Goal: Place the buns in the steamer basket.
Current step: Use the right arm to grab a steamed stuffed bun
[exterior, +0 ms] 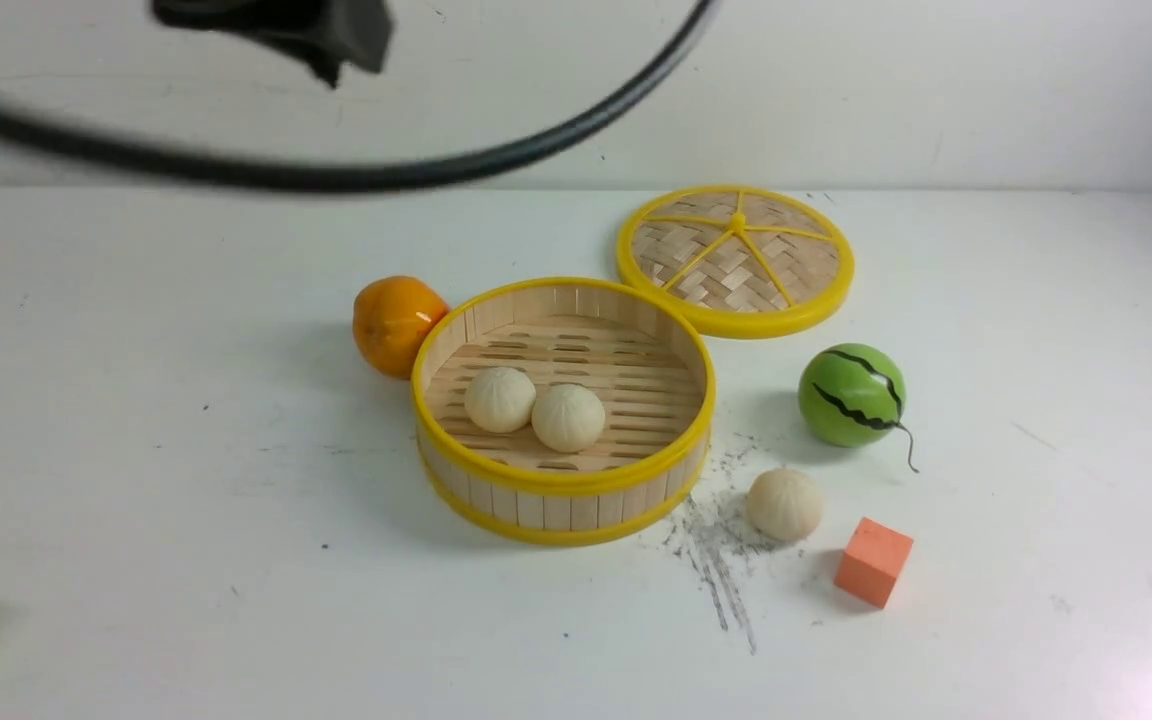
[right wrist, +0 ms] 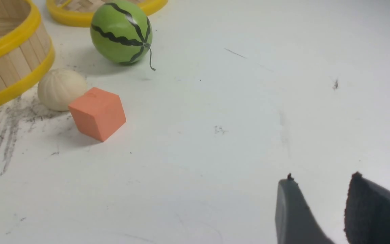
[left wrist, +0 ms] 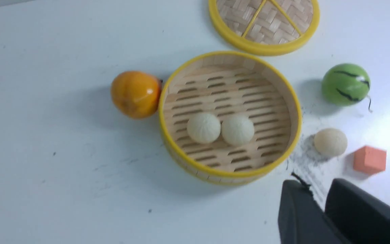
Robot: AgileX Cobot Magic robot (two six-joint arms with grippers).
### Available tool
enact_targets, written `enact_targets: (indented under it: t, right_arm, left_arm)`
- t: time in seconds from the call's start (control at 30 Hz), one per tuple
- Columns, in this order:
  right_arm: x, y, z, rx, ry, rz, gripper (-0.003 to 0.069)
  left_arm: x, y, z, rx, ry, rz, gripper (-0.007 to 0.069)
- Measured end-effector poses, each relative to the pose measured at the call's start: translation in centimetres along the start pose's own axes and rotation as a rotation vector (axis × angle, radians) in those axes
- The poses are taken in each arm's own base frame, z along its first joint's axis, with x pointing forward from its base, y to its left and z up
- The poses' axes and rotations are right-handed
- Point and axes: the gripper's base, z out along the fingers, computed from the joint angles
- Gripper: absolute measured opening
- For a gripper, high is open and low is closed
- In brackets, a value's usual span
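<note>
Buns (exterior: 500,399), cream-white pleated balls: two touch inside the round yellow-rimmed bamboo steamer basket (exterior: 561,483); the third bun (exterior: 784,505) lies outside near a salmon cube (exterior: 873,561). The right gripper (right wrist: 322,183) gapes empty; the left gripper (left wrist: 317,185): cannot tell.

No readable text, label, brand, number or sign in any view.

Only marks that could look like signs:
- black wavy stripes on green melon ball (exterior: 852,395), right of steamer basket (exterior: 556,510): painted pattern, not letters.
- dark scuff streaks (exterior: 721,560) on white table (exterior: 136,450), just at near-right side of basket: scratches only, no writing.
</note>
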Motion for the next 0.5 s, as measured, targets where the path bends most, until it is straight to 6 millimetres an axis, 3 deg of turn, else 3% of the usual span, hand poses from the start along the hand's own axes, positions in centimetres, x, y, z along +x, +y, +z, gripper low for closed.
enact_targets:
  t: [0.1, 0.2, 0.3, 0.37, 0.5]
  right_arm:
    - [0.0, 0.0, 0.0, 0.0, 0.0, 0.0, 0.0239]
    - [0.0, 0.0, 0.0, 0.0, 0.0, 0.0, 0.0239]
    - [0.0, 0.0, 0.0, 0.0, 0.0, 0.0, 0.0239]
    - [0.0, 0.0, 0.0, 0.0, 0.0, 0.0, 0.0239]
    - [0.0, 0.0, 0.0, 0.0, 0.0, 0.0, 0.0239]
  left_arm:
    - [3.9, 1.6, -1.8, -0.022, 0.037, 0.009, 0.0059]
    - [8.1, 3.2, -2.4, -0.079, 0.082, 0.02, 0.0046]
    - [10.4, 4.3, -3.2, -0.105, 0.082, 0.023, 0.0045]
    - [13.1, 5.3, -4.0, -0.117, 0.076, 0.029, 0.0045]
    - [16.2, 6.3, -5.3, -0.077, -0.033, 0.028, 0.0045]
